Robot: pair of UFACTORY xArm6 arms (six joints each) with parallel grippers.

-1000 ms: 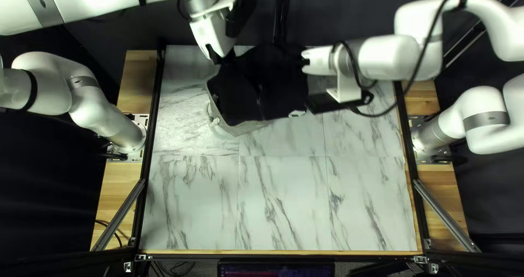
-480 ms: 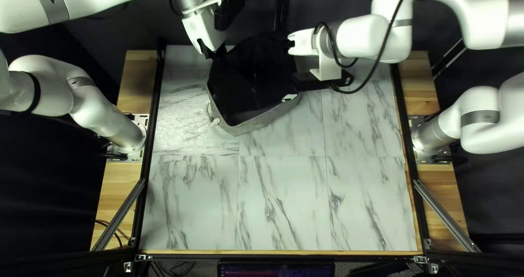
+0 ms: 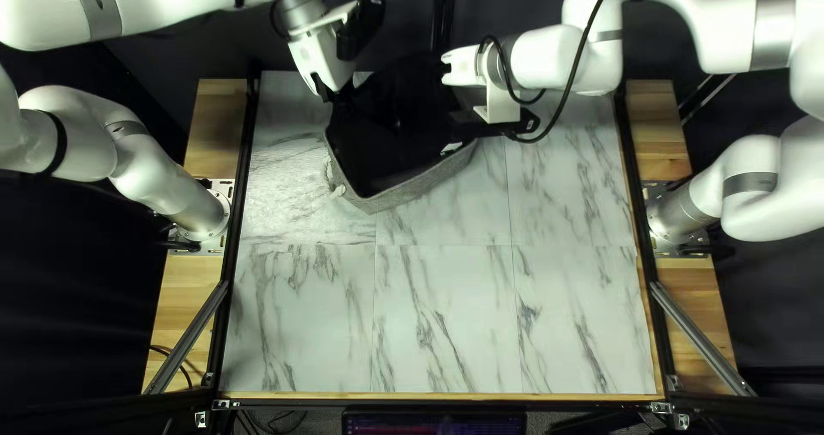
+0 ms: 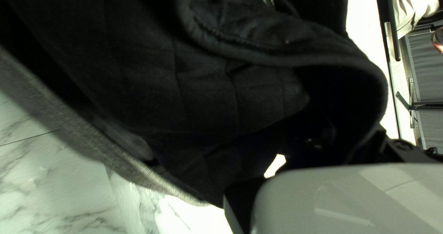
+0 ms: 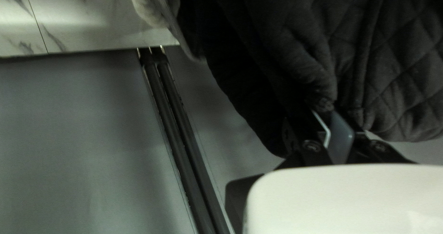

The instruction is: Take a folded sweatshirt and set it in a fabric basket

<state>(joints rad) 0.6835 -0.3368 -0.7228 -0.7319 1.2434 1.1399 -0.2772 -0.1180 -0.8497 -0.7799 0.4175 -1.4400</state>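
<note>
1. The desk (image 3: 446,315) has a pale, grey-veined marble top, with a dark curtain (image 3: 506,15) behind its far edge.
2. The grey fabric basket (image 3: 395,196) is at the far side of the desk, a little left of the middle. Its wall slants, and its inside is dark.
3. The dark quilted sweatshirt (image 5: 392,68) is at and above the basket's mouth. Black cloth and dark inside merge, so how much of it lies inside cannot be told.
4. The right hand (image 3: 445,68) is narrow, pinching a bunched bit of the sweatshirt above the basket's far right side.
5. The left hand (image 3: 335,96) is at the basket's far left side, against dark material; whether it is wide, narrow or holding something cannot be told.
6. A small pale patch (image 3: 451,148) shows at the basket's right side, too small to tell whether it is a label.
7. A screen (image 3: 433,423) sits beyond the desk's near edge.
</note>
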